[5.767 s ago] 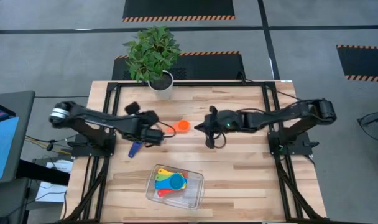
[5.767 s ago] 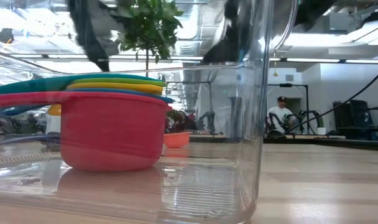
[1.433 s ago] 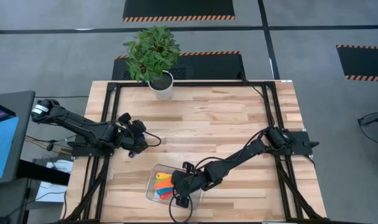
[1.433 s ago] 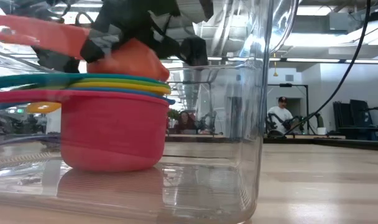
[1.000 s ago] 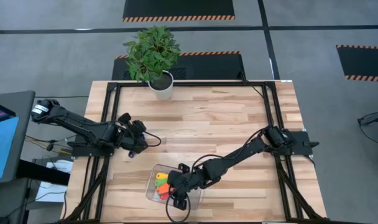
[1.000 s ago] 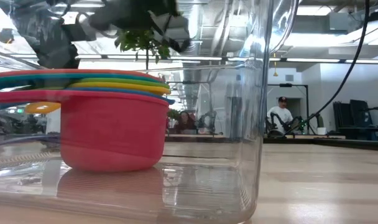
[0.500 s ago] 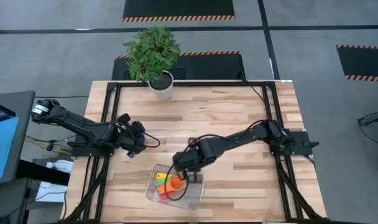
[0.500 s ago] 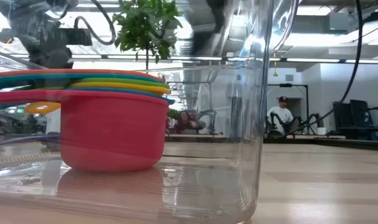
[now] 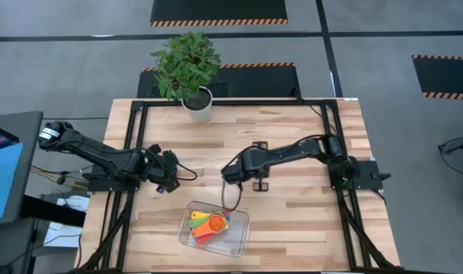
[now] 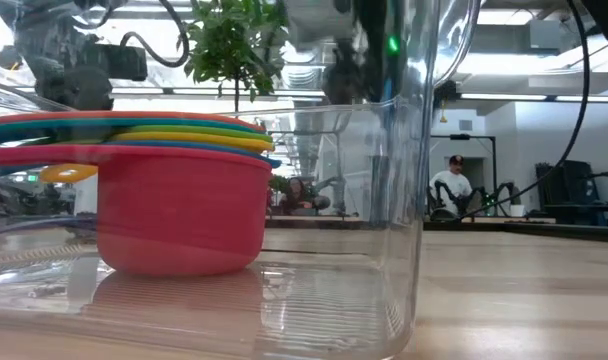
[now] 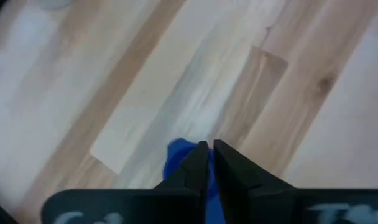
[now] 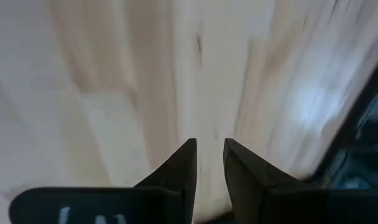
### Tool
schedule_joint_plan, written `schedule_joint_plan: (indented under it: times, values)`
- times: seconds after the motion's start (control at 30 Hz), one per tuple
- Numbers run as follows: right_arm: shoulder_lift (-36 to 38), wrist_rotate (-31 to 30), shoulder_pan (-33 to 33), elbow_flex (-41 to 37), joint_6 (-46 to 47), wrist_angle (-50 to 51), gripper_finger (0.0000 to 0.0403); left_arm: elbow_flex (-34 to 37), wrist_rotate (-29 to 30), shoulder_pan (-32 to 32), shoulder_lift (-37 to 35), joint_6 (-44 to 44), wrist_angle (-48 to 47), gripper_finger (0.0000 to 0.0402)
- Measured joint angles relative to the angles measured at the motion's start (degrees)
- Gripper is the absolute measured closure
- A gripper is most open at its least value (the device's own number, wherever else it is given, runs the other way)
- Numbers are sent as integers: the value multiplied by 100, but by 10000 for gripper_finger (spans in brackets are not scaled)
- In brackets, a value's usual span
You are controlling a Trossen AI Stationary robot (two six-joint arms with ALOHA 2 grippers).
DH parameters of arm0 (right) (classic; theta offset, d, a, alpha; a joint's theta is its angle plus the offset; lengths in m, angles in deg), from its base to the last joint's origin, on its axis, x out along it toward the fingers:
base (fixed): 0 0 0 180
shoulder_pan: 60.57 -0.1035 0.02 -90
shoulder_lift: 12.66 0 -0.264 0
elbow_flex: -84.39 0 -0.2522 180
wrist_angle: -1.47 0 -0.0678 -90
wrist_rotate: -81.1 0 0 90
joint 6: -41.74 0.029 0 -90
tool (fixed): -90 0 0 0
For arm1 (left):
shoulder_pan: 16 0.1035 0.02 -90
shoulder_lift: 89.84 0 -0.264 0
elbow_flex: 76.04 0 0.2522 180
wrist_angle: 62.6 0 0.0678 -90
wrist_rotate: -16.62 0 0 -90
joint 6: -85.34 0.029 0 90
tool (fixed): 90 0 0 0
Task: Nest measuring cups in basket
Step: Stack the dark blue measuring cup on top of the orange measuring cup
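The basket stands near the front edge of the worktop, about in the middle of its width. Inside it the measuring cups lie nested in one stack, with the orange cup on top; in the low view the red cup is the lowest and biggest one.

The right gripper hangs over the middle of the worktop, behind the basket and apart from it. Its fingers stand a narrow gap apart and hold nothing.

The left gripper is low near the left edge of the worktop. Its fingers are almost together, holding nothing; a dark blue cup lies on the worktop under them.

A potted plant stands at the back edge.
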Motion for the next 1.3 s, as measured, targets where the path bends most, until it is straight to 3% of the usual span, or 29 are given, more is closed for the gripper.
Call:
schedule_joint_plan:
  times: [0.2,0.4,0.57,0.8,1.0,1.3]
  values:
    - [1092,-207,277,-2064,531,-496,302,0,-55,30,2,-100,55,323]
    - [2906,-157,370,-4417,1292,-2512,302,0,-88,321,17,-671,74,268]
    - [4018,-90,249,-5641,1862,-4038,302,2,-253,657,484,-795,220,252]
    - [4662,-57,80,-5944,2064,-4551,302,2,-509,964,1603,-905,267,250]
    - [4775,-56,46,-5944,2034,-4660,302,-10,-1218,1003,2188,-1122,349,250]
    - [4732,-61,66,-5944,2014,-4651,302,-272,-893,1008,2039,-1038,179,250]
